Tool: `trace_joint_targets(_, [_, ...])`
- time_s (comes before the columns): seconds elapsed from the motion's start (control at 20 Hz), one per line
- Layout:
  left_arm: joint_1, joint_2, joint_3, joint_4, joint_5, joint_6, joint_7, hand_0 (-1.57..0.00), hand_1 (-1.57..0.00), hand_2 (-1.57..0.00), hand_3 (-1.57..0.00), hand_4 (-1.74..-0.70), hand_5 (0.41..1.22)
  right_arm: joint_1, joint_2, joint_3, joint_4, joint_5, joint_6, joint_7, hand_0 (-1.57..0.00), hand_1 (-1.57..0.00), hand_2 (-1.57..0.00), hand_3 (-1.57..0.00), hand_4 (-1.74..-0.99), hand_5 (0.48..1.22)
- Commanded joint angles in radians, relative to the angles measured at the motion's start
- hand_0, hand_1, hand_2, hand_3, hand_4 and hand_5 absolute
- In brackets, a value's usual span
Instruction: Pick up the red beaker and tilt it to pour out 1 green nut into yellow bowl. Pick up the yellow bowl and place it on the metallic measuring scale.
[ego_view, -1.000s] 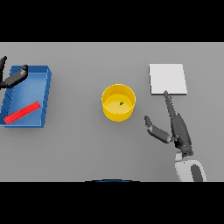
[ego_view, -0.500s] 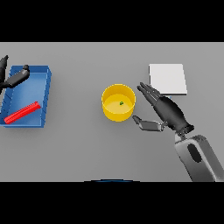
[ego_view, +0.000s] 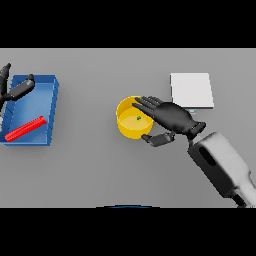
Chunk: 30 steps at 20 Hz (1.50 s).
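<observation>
Head view shows the right hand (ego_view: 172, 116) spread open over the yellow bowl (ego_view: 128, 128), fingers across its far rim and thumb below its near side, apparently set to clasp it for the metallic scale (ego_view: 192, 89) lying beyond the knuckles. One green nut (ego_view: 138, 118) sits just under the fingertips; the left hand (ego_view: 14, 90) hangs open above one blue tray (ego_view: 52, 107) holding one red beaker (ego_view: 25, 128).

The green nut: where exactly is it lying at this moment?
In the head view, the green nut lies inside the yellow bowl near the table's middle, just left of the right hand reaching over the bowl's rim.
</observation>
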Motion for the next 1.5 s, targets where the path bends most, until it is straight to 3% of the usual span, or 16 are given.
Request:
trace_joint_targets(0.0, [0.006,-0.003,-0.005,-0.003,-0.002,0.000,-0.006,0.00,0.00,0.00,0.00,-0.80,0.718,-0.020,0.000,0.014,0.024,0.006,0.017,-0.011,0.00,0.00,0.00,0.00,-1.277,0.677])
trace_joint_targets(0.35, [-0.011,-0.001,0.003,0.020,0.003,-0.016,-0.018,0.00,0.00,0.00,0.00,-0.80,0.729,-0.131,0.036,0.074,0.186,0.029,0.071,-0.065,0.00,0.00,0.00,0.00,-1.243,0.682])
trace_joint_targets(0.6, [-0.007,0.003,0.005,0.017,0.003,-0.013,-0.019,0.00,0.00,0.00,0.00,-0.80,0.735,-0.161,0.045,0.112,0.250,0.047,0.106,-0.085,0.00,0.00,0.00,0.00,-1.288,0.671])
trace_joint_targets(0.95, [-0.016,0.002,0.003,0.029,0.000,-0.022,-0.021,0.00,0.00,0.00,0.00,-0.79,0.731,-0.212,0.068,0.158,0.304,0.083,0.150,-0.055,0.00,0.00,0.00,0.00,-1.304,0.713])
trace_joint_targets(1.1, [-0.012,0.008,0.009,0.032,0.003,-0.025,-0.032,0.00,0.00,0.00,0.00,-0.79,0.725,-0.215,0.075,0.165,0.309,0.091,0.159,-0.031,-0.02,-0.04,-0.07,-0.09,-1.339,0.784])
trace_joint_targets(1.2, [-0.001,0.003,0.006,0.020,0.004,-0.014,-0.035,0.00,0.00,0.00,0.00,-0.79,0.722,-0.218,0.078,0.182,0.306,0.108,0.158,-0.027,-0.26,-0.24,-0.23,-0.25,-1.387,0.900])
trace_joint_targets(1.25, [-0.009,0.007,0.009,0.021,0.003,-0.014,-0.028,0.00,0.00,0.00,0.00,-0.79,0.723,-0.227,0.070,0.178,0.316,0.104,0.165,-0.046,-0.51,-0.44,-0.39,-0.36,-1.425,0.964])
trace_joint_targets(1.3, [-0.011,0.015,0.015,0.009,0.010,-0.017,-0.025,0.00,0.00,0.00,0.00,-0.80,0.725,-0.229,0.079,0.179,0.319,0.105,0.174,-0.018,-0.72,-0.66,-0.62,-0.47,-1.488,1.016])
trace_joint_targets(1.45, [0.000,0.018,0.010,-0.010,0.009,-0.008,-0.005,0.00,0.00,0.00,0.00,-0.80,0.728,-0.222,0.059,0.187,0.298,0.078,0.227,-0.029,-1.14,-1.11,-1.09,-0.87,-1.604,1.116])
